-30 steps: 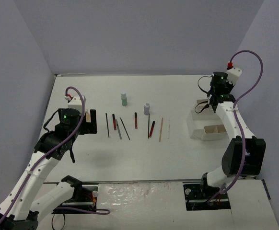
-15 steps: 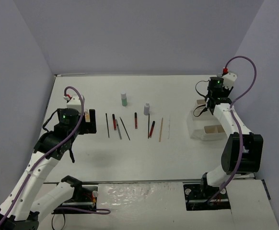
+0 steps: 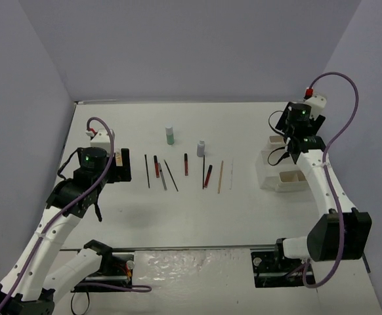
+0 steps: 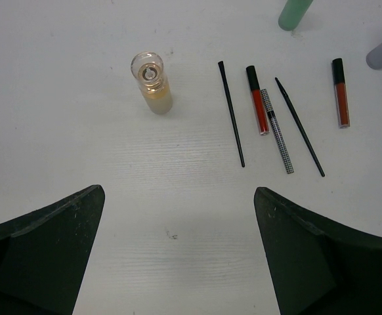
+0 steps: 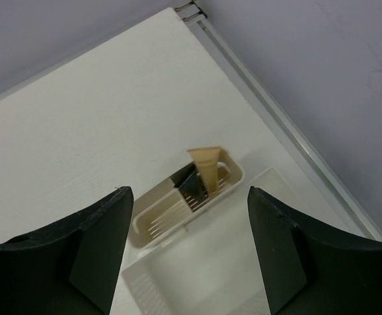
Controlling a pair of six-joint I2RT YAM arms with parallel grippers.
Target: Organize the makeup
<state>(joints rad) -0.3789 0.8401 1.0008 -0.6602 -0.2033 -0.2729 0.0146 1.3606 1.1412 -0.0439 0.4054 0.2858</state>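
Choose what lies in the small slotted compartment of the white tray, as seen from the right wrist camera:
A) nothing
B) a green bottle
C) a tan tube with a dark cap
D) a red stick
C: a tan tube with a dark cap leans inside the slotted compartment of the tray.

Left arm (image 3: 46, 230) bent, elbow low, wrist forward. Left gripper (image 4: 178, 197) faces down, jaws wide apart, empty. Right arm (image 3: 319, 177) stretched far forward. Right gripper (image 5: 188, 193) tilted down, jaws apart, empty.
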